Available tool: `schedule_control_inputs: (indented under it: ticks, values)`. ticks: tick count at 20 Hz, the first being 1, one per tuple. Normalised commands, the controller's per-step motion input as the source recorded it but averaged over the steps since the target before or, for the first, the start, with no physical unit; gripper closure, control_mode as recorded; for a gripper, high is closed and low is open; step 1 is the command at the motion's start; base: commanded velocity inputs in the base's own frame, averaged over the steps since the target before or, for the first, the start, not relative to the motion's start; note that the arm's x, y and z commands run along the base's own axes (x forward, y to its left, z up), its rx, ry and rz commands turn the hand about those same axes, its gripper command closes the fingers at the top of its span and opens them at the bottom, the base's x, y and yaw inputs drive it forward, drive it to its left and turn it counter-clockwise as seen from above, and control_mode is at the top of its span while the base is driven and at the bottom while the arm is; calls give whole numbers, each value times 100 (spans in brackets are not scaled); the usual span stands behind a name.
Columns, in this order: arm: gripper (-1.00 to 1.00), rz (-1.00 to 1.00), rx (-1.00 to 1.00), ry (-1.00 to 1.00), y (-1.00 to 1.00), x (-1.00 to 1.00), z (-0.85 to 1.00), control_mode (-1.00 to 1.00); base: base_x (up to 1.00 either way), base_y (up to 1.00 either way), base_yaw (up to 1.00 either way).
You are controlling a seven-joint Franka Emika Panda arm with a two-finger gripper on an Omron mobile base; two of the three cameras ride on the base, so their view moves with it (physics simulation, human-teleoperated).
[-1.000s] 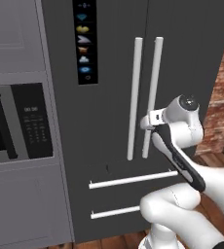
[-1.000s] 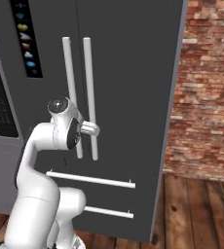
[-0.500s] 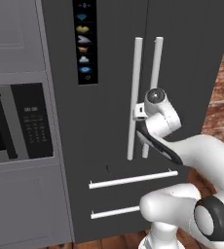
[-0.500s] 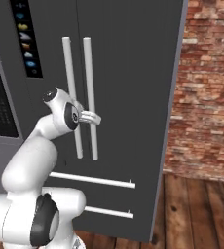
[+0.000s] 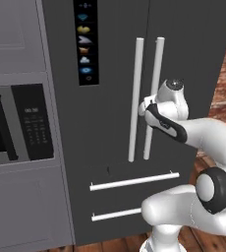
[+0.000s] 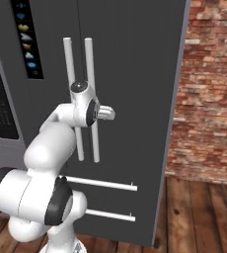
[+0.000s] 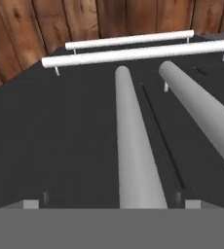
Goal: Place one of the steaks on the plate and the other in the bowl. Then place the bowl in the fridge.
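The fridge (image 5: 115, 59) (image 6: 135, 74) stands shut in front of me, dark grey with two long silver vertical handles (image 5: 136, 98) (image 6: 91, 99) and two drawer handles (image 5: 133, 181) below. My gripper (image 5: 145, 107) (image 6: 105, 113) (image 7: 111, 204) is raised to mid-height of the door handles, close to the door. It is open. In the hand view its fingertips (image 7: 31, 203) stand wide apart, with one door handle (image 7: 133, 146) running between them and the other handle (image 7: 201, 112) off to the side. The steaks, the plate and the bowl are out of view.
A built-in black microwave (image 5: 16, 123) sits in grey cabinetry left of the fridge. A red brick wall (image 6: 209, 99) and wooden floor (image 6: 199, 217) lie to the fridge's right. My own white arm (image 5: 203, 138) fills the space before the lower door.
The hand has risen and closed in on the door handles while the elbow swung round. The jaws stayed wide apart. The fridge stayed shut.
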Motion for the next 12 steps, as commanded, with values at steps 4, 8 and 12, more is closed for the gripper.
schedule_control_inputs:
  ticks: [4, 8, 12]
  values:
    - [-100, 8, 0, 0, 31, 58, 0, -100, 0, 0, 0]
    - [-100, 0, 0, -18, 10, 16, -4, -100, 0, 0, 0]
    - [-100, 0, 1, -61, 0, -63, -1, -100, 0, 0, 0]
